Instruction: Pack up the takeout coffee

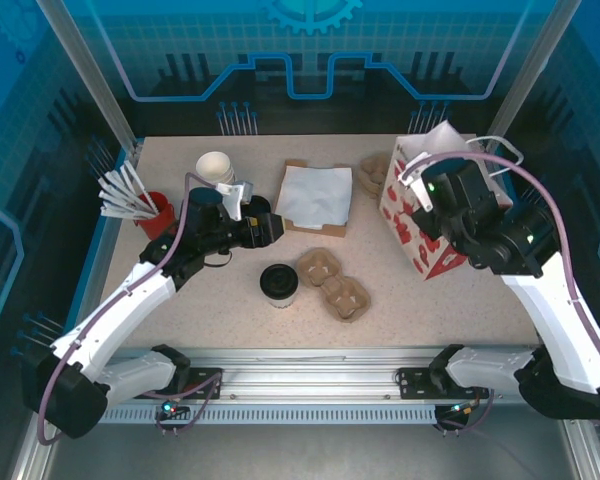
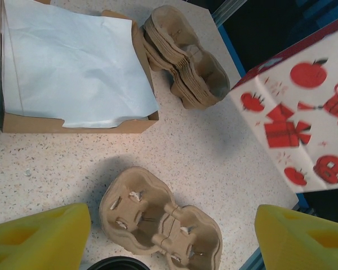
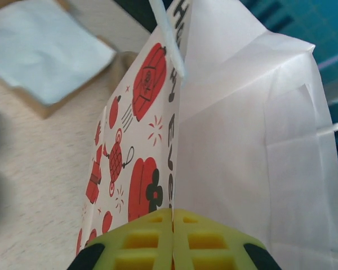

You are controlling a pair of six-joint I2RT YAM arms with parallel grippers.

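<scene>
**Takeout coffee** (image 1: 279, 284), standing upright on the table (image 1: 460, 300), just beside a two-cup pulp carrier (image 1: 335, 284) and near the left gripper (image 1: 268, 230). The cup is judged light if empty, heavier and prone to sloshing if filled. Its paper wall is soft and easily crushed, and the black lid (image 2: 118, 263) is slick and liable to pop off. Hold is therefore best taken around the wall below the lid rim, with gentle pressure, and the cup kept upright. The left gripper's fingers (image 2: 39, 236) are spread apart with nothing held between them. The right gripper (image 3: 173, 228) is pinched together on the rim of the patterned paper bag (image 3: 129, 163), whose mouth is apparently kept open by it. The whole cup is shown in the overhead view, whereas a sliver of its lid is caught at the bottom edge of the left wrist view. The bag's white interior is revealed by the right wrist view
</scene>
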